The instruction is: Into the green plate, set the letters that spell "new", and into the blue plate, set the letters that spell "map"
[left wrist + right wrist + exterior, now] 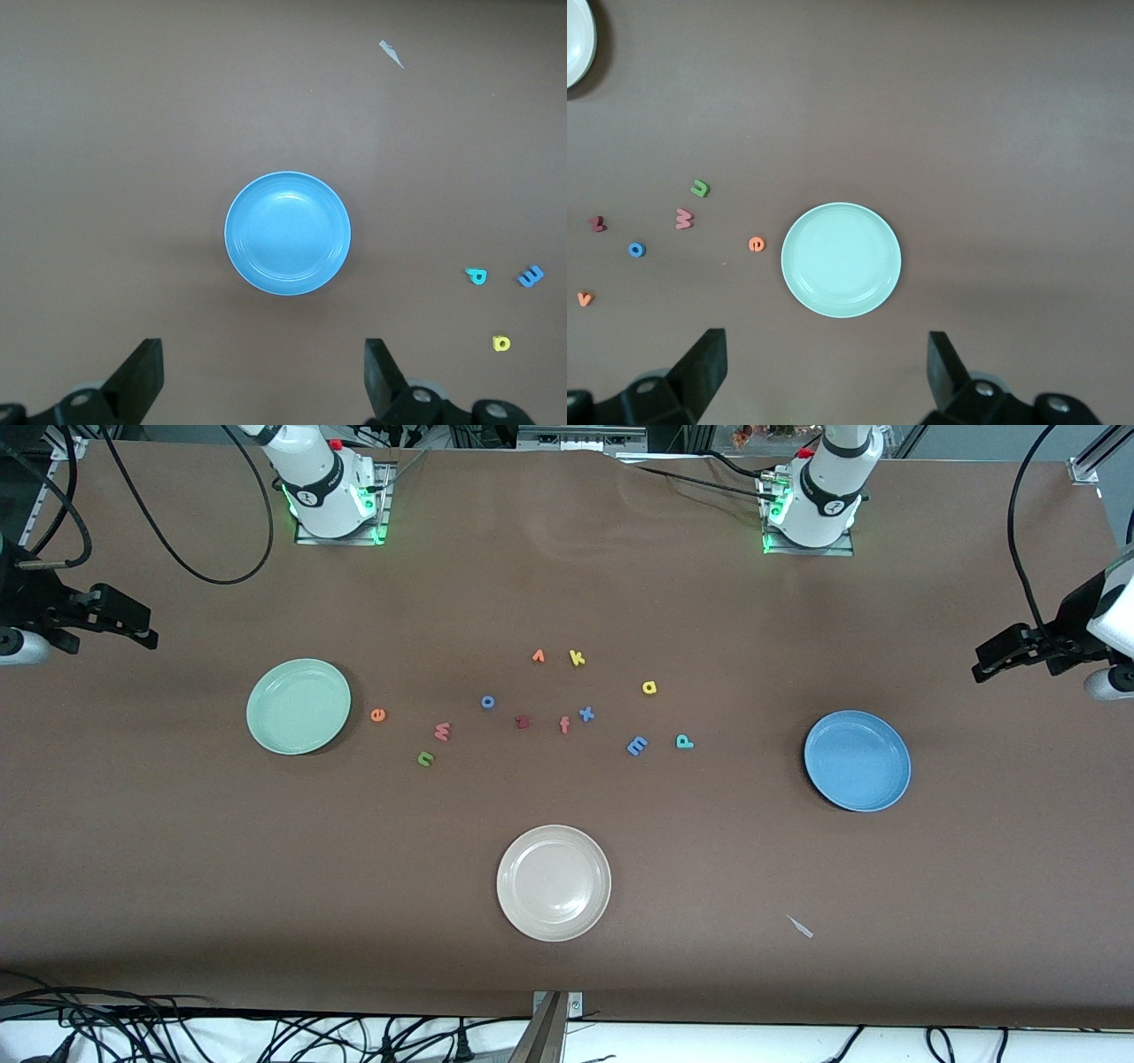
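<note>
Nothing is sorted yet: both plates are bare and all six wanted letters lie on the desk. The left claw [264, 381] hangs above the desk at the left arm's end, near the blue plate [895, 790], its fingers spread wide and holding nothing. The right claw [828, 376] hangs near the green plate [266, 731] at the right arm's end, equally wide and bare.

The step in hand looks like the first pick. A sensible start is the nearest letter for each arm: the orange e [378, 714] just beside the green plate, and the teal p [684, 740], the closest of its set to the blue plate. The pink w [442, 732] and green n [426, 758] lie a little farther toward the middle; the blue m [637, 745] sits beside the p, and the yellow a [649, 686] lies farther from the front camera.

All lie flat, so the claw should probably come straight down and pinch across a letter's narrow width. The w and m each look longer than wide, with long axes slanting across the desk, so the wrist likely needs turning. The p's stem seems to point toward the blue plate.

Avoid the dark red z [523, 722], red f [564, 725], blue x [586, 713] and yellow k [577, 657] clustered in the middle.
</note>
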Controlling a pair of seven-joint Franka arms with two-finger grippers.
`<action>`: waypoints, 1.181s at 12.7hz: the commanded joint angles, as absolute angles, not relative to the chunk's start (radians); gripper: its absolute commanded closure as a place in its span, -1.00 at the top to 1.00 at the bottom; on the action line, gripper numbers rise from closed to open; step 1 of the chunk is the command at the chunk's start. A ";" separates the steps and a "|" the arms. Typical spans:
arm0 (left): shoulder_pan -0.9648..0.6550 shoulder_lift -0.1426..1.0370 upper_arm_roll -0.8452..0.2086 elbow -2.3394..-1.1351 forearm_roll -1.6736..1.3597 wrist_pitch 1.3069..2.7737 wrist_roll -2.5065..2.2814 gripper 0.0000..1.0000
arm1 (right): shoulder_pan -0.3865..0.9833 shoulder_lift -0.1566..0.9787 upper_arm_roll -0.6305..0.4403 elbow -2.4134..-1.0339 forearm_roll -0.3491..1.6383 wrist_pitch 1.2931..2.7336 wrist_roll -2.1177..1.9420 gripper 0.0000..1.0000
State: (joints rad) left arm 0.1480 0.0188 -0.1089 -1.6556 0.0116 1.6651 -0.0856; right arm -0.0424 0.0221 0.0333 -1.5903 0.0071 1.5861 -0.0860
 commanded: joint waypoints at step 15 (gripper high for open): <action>0.153 0.008 -0.110 -1.671 -0.015 1.675 -0.087 1.00 | -0.048 0.012 0.037 -1.594 0.017 1.555 -0.083 1.00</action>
State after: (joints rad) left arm 0.1480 0.0189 -0.1089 -1.6567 0.0116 1.6651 -0.0856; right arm -0.0423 0.0220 0.0334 -1.5904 0.0071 1.5734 -0.0860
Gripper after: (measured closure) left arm 0.000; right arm 0.000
